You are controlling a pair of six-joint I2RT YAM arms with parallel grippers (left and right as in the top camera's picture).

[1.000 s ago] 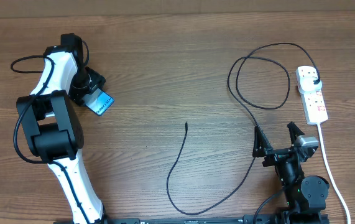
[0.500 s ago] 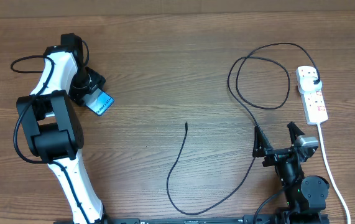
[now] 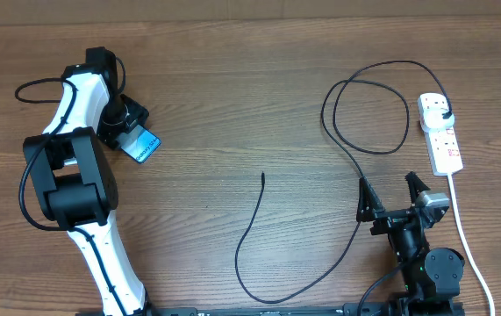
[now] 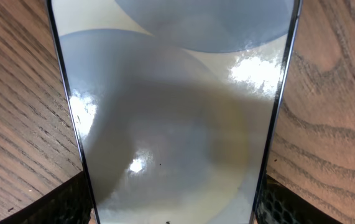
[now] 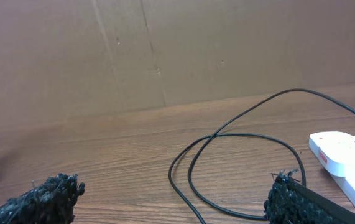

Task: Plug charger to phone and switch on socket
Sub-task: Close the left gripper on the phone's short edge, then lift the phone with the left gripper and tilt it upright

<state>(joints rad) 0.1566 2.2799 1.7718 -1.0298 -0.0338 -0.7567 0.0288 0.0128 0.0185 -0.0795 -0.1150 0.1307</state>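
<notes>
The phone [image 3: 142,145] lies on the table at the left, its lit screen up. It fills the left wrist view [image 4: 174,112]. My left gripper [image 3: 127,130] is over the phone's near end, a finger at each long edge [image 4: 174,208], touching or close to it. The black charger cable [image 3: 355,167] loops at the right, its plug [image 3: 444,114] in the white socket strip [image 3: 441,136]. Its connector tip [image 3: 262,175] lies free mid-table. My right gripper [image 3: 393,195] is open and empty beside the cable, which shows in the right wrist view [image 5: 227,162].
The strip's white cord [image 3: 468,246] runs down the right side to the table's front edge. A thin black robot lead [image 3: 35,88] loops at the far left. A brown board wall [image 5: 165,50] stands behind the table.
</notes>
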